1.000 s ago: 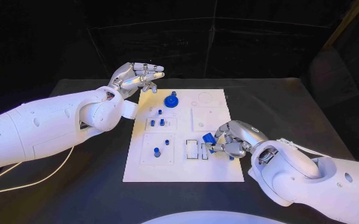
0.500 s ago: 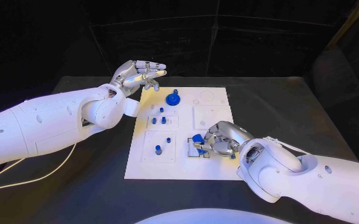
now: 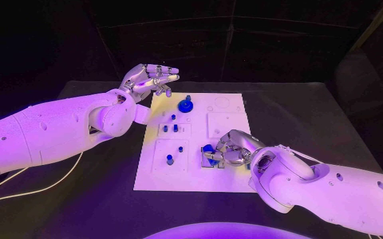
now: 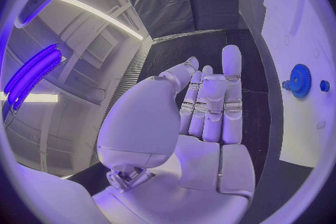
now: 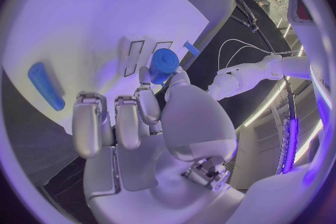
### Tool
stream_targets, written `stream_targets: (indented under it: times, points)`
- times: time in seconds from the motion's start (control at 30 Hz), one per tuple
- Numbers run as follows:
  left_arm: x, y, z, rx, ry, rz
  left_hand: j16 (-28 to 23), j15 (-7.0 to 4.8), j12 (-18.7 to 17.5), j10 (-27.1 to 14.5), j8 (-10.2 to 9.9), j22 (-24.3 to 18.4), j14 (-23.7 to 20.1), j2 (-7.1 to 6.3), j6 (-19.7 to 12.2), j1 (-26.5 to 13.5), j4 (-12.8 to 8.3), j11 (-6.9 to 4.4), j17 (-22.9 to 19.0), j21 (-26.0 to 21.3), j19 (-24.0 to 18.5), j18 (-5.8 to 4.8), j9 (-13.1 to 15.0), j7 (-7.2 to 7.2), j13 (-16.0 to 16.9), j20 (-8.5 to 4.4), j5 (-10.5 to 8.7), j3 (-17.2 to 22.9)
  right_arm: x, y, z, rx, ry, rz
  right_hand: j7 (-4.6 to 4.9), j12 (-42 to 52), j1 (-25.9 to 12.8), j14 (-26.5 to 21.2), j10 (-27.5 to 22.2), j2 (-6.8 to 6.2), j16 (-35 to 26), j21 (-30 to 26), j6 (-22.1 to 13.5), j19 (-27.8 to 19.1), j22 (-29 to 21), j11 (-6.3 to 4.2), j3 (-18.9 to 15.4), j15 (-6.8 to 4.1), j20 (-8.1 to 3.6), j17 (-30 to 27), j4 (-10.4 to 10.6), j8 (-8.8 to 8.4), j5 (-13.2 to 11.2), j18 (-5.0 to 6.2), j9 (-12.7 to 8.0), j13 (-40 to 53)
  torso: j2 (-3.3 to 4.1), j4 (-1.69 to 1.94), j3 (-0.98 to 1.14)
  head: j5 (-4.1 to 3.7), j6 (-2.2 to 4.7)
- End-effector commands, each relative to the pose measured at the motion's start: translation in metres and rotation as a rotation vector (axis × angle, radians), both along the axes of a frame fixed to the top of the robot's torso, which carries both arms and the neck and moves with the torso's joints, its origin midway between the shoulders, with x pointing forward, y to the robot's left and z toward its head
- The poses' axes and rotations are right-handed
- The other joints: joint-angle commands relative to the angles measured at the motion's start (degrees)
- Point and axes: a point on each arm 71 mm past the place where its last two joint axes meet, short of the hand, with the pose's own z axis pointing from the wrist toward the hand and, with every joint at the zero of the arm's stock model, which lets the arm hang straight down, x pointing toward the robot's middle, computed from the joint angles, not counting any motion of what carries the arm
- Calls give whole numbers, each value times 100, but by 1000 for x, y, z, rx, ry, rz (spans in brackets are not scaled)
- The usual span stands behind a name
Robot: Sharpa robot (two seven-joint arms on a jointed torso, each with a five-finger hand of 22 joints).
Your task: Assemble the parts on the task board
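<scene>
We begin with our right arm, which has shifted slightly leftward at the lower right of the head view over the last second, carrying our right hand [image 3: 231,149] a little further inward over the board's lower middle. It pinches a blue part [image 5: 164,63] between thumb and a finger, and that part now hangs just above the pair of narrow rectangular slots [image 5: 145,56] near the board's lower edge. We judge this to be the approach to an insertion: the part is over its seat but not yet in it, so the lowering and alignment are left to do.

Our left hand [image 3: 150,79] has barely shifted; it hovers at upper left off the board's far corner, fingers loosely spread and holding nothing, the palm smooth and pale in the wrist view.

The surface [image 3: 303,117] is matte black. The task board [image 3: 227,125] is a flat white plate, hard and smooth, with shallow raised square panels and faint circular recesses at its upper right. The blue gear [image 3: 185,105] near its top centre is toothed, with a stub standing from it. Small blue pegs [image 3: 169,129] stand in the left panels, short and cylindrical. A rounded blue bar [image 5: 45,86] lies flat on the board in the right wrist view
</scene>
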Motion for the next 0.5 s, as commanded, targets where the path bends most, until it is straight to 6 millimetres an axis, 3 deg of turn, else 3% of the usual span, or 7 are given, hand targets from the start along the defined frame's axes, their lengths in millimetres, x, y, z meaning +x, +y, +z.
stream_targets:
  times: [0.03,0.27,0.33,0.5]
  points:
    - [0,-1,1,-9,-3,-11,-7,-27,13,12,25,-9,-27,22,12,15,-19,-29,2,-31,-38,44,7,-21,9,4,-10,-31,1,2,0,-4,11,0,-12,-53,-144,332,6,6,6,12,30,56,885,-8,-100,-47,-54,47,5,40,-391,-78,22,-26,1,-3,3,19,-8]
    - [-1,-1,2,-9,-3,-10,-7,-27,13,12,25,-9,-27,22,12,15,-19,-29,2,-31,-38,44,7,-21,9,4,-10,-31,4,0,-1,-19,-4,-17,41,-456,-636,296,-200,-40,-89,-93,-142,-51,768,40,-358,-12,-31,-113,14,-6,-1427,-43,62,-323,0,-6,-1,28,-18]
    - [-1,-1,2,-9,-3,-10,-7,-27,13,12,25,-9,-27,22,12,15,-19,-29,2,-31,-38,44,7,-21,9,4,-10,-31,4,0,-1,-20,-9,-20,61,-620,-766,286,-290,-104,-117,-132,-189,-91,723,57,-366,3,-18,-158,17,-25,-1551,-30,65,-457,-1,-7,1,28,-19]
    - [-1,-1,2,-9,-3,-10,-7,-27,13,12,25,-9,-27,22,12,15,-19,-29,2,-31,-38,44,7,-21,9,4,-10,-31,4,0,0,-16,-25,-18,79,-781,-898,277,-371,-199,-146,-167,-235,-123,686,74,-321,18,-2,-199,22,-39,-1582,-19,73,-583,-3,-8,4,30,-19]
